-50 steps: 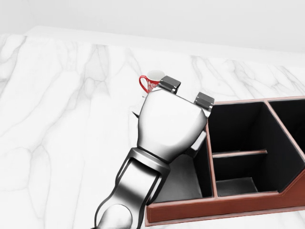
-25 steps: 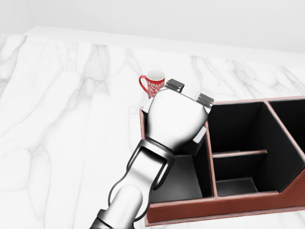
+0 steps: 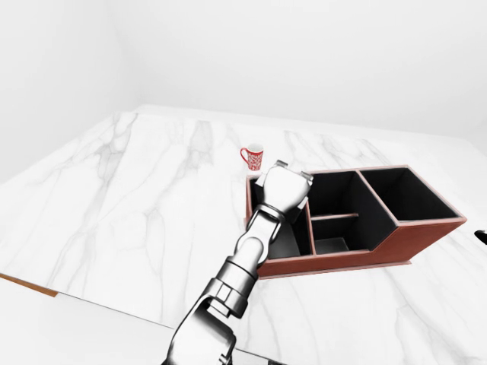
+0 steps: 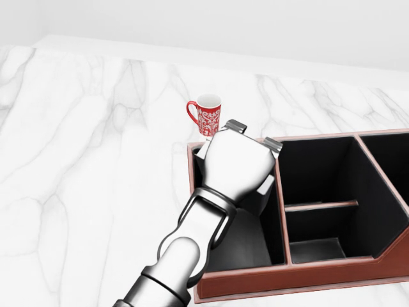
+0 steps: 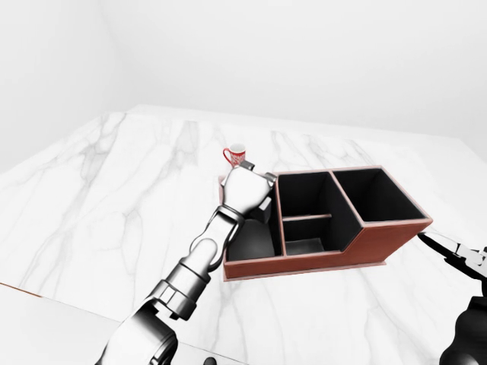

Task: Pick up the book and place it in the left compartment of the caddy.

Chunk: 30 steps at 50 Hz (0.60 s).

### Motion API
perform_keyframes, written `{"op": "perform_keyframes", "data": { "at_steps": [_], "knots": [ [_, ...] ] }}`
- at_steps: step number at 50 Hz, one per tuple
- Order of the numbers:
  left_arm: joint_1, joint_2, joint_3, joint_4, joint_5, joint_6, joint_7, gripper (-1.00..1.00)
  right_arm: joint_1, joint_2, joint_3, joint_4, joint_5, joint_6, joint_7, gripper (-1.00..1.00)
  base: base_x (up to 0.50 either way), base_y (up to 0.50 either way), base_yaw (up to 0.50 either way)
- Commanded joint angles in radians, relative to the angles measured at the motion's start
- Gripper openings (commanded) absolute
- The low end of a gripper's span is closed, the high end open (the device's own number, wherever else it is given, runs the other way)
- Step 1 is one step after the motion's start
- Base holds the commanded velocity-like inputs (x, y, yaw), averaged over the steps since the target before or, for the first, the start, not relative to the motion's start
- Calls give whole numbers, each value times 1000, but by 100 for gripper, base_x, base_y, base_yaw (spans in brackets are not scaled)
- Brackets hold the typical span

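The left hand [image 4: 238, 167] hangs over the left compartment of the caddy [image 4: 307, 281], its silver back turned toward the camera and its dark fingertips [image 4: 235, 126] pointing to the far side, just over the caddy's far rim; whether the fingers are spread or pressed together cannot be told, since the back of the hand hides them; the book cannot be made out in any view, because the hand and forearm cover most of the left compartment and whatever may lie under the palm; only a dark strip of the compartment's floor shows beside the wrist.

The caddy is a reddish-brown box with black insides, standing on the white marble desk [image 3: 137, 198]; right of the left compartment comes a middle section split by a low cross divider, and right of that a larger compartment at the far right; the near wall slopes up toward the right end.

A red patterned mug [image 4: 206, 115] stands upright on the desk just beyond the caddy's far left corner, close to the fingertips but apart from them.

The right hand [image 5: 464, 262] shows at the right edge of the right-eye view, and a dark fingertip of it at the right edge of the left-eye view, near the caddy's right end and apart from it; its fingers look extended, holding nothing.
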Motion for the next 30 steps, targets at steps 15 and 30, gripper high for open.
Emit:
{"op": "perform_keyframes", "data": {
  "at_steps": [15,30],
  "knots": [
    [-101,-20,9,335,-95,37,163,-100,-1,1,0,13,-3,0,4,100,0,0,0],
    [-132,-14,14,484,-119,51,163,-100,0,-3,-1,9,1,0,0,100,0,0,0]
  ]
}}
